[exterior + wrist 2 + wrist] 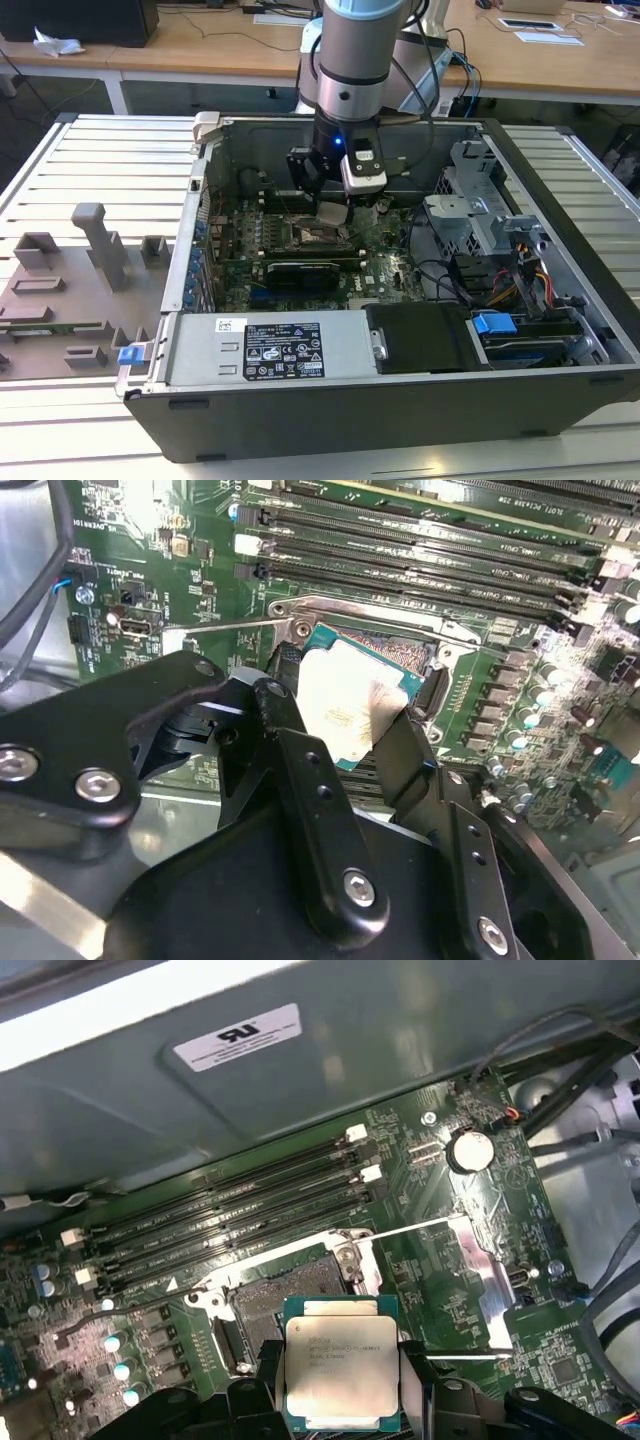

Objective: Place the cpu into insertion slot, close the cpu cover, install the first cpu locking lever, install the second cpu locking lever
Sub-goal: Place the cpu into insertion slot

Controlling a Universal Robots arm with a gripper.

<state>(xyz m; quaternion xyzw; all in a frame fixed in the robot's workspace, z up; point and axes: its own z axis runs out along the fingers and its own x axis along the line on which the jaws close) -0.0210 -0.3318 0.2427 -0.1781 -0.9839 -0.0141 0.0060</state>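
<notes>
**A:** What is the gripper (pixel 342 1362) carrying?

**B:** The chip (pixel 345 1378). Its 2 black fingers (pixel 267 1385) are drawn in to the chip's width. 1 presses on each of 2 opposite edges, and the metal top faces the first wrist view.

**A:** And the socket (pixel 278 1310)?

**B:** It's uncovered. Its dark pin field lies bare, with nothing seated in it.

**A:** Which way is it from the chip?

**B:** In the first wrist view the socket sits between the held chip and the long memory slots (pixel 230 1210). I judge it lies under the chip and a little ahead, toward those slots.

**A:** Are they lined up?

**B:** The chip's edges run at a slant to the socket's silvery frame, so the offset looks like a shift and a twist.

**A:** Are they touching?

**B:** I cannot tell. In the second wrist view the chip overlaps the socket's near edge, but whether a corner rests on it is hidden.

**A:** Where is all this in the exterior view?

**B:** At the centre of the frame, inside the open computer case (pixel 260 400). The gripper hangs straight down over the board.
</notes>
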